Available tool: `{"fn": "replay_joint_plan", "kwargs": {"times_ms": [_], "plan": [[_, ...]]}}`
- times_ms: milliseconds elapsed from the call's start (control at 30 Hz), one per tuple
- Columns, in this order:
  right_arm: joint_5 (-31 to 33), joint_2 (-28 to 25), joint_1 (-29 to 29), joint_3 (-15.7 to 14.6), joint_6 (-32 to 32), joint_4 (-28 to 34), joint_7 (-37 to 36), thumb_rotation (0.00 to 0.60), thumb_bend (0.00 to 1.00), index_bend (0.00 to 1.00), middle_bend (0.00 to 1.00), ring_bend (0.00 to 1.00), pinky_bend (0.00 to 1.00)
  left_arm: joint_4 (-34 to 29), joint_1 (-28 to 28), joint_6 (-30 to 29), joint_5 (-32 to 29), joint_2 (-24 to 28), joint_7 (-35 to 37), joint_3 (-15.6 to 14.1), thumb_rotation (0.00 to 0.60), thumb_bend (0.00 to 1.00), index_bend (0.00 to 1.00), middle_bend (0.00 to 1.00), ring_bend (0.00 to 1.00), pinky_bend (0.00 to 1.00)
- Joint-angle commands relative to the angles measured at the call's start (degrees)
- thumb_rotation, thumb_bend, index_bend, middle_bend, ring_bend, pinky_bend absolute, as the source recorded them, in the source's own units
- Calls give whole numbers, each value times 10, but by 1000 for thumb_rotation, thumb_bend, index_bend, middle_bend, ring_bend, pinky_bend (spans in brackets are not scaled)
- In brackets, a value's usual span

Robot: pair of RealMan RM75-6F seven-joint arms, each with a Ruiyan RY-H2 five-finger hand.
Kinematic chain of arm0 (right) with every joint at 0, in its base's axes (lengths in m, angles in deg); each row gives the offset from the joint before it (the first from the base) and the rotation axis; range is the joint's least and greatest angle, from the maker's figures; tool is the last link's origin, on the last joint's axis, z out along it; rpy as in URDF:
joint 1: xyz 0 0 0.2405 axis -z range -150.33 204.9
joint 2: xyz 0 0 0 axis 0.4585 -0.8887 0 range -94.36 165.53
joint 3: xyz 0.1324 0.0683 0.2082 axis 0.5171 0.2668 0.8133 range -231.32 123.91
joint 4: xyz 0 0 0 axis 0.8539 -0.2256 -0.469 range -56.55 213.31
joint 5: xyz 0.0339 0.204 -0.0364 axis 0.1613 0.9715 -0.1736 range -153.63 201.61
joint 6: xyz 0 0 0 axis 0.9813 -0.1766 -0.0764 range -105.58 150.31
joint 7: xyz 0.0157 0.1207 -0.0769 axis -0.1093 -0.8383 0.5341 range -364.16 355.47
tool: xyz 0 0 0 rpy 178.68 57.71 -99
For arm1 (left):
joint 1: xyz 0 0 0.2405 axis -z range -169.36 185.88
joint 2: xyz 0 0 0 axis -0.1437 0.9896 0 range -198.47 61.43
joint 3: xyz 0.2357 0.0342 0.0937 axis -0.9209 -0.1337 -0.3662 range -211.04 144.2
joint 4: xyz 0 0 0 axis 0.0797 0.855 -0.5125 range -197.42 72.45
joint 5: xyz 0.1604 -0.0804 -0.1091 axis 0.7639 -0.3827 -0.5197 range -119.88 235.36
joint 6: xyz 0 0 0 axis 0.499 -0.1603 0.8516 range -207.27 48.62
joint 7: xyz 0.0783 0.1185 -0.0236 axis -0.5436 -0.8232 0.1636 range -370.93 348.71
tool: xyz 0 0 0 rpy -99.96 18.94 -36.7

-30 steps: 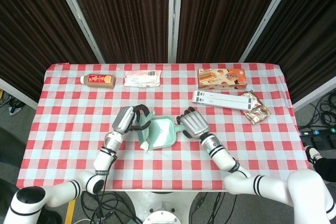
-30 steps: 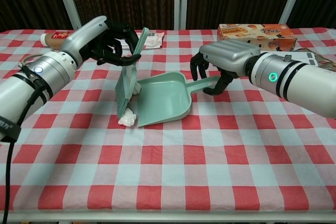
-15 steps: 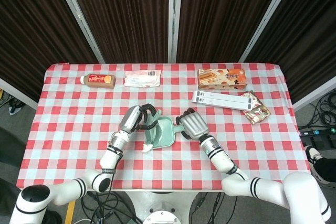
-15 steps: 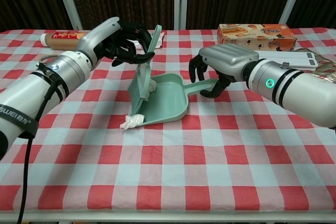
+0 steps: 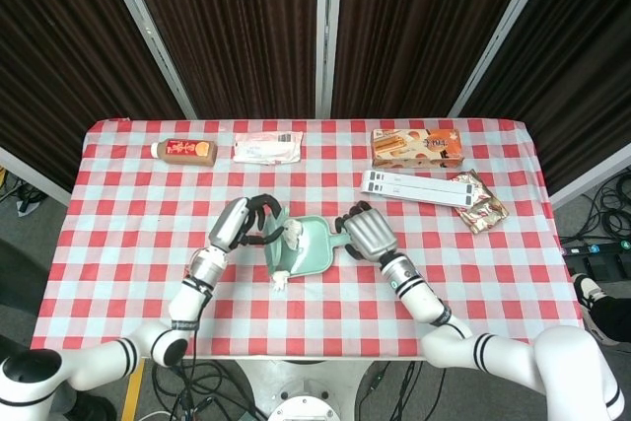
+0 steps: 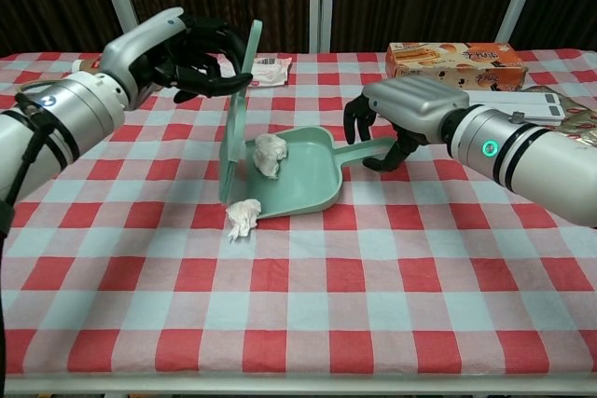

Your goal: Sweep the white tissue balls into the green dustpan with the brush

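Observation:
A pale green dustpan (image 6: 308, 179) lies mid-table, also seen from above (image 5: 314, 251). My right hand (image 6: 410, 107) (image 5: 365, 234) grips its handle (image 6: 368, 149). My left hand (image 6: 182, 48) (image 5: 235, 226) holds the green brush (image 6: 233, 132) by its top; the brush stands nearly upright at the pan's open left mouth. One white tissue ball (image 6: 268, 154) (image 5: 293, 234) sits inside the pan beside the brush. Another tissue ball (image 6: 244, 217) (image 5: 280, 281) lies on the cloth just outside the pan's front lip, below the brush.
On the red-checked table (image 5: 128, 273), a brown bottle (image 5: 184, 151) and a white packet (image 5: 266, 148) lie at the back left. An orange box (image 5: 417, 146), a long white box (image 5: 414, 187) and a snack packet (image 5: 480, 203) lie at the back right.
My left hand has drawn the brush back left out of the pan and set it more upright. A tissue ball now shows inside the pan; the other still lies at the lip.

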Motion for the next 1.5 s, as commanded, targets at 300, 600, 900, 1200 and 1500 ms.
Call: {"fn": "replay_joint_plan", "kwargs": {"times_ms": [300,600,900,1200,1500], "plan": [[-52,-58,12,-31,17,22,-53,600,529,645,612,294,201,-103,-58,-44,10,45,-41,-40,600,435,546,555,691,880],[-68,-57,19,-33,7,24,-62,600,530,648,612,294,199,-88,-55,-51,7,-3,-78,-34,600,438,546,555,691,880],[-56,-35,18,-15,1,19,-51,600,540,657,613,305,199,-2,-42,-42,-10,-78,-86,-19,600,441,546,555,691,880],[-54,-16,22,-11,-8,16,-42,600,541,663,613,311,199,71,-25,-67,18,-132,-55,-6,600,445,546,556,688,880],[-53,2,25,-4,-18,9,-44,600,546,669,613,311,199,79,1,-28,2,-143,-17,23,600,446,547,556,683,875]]}}
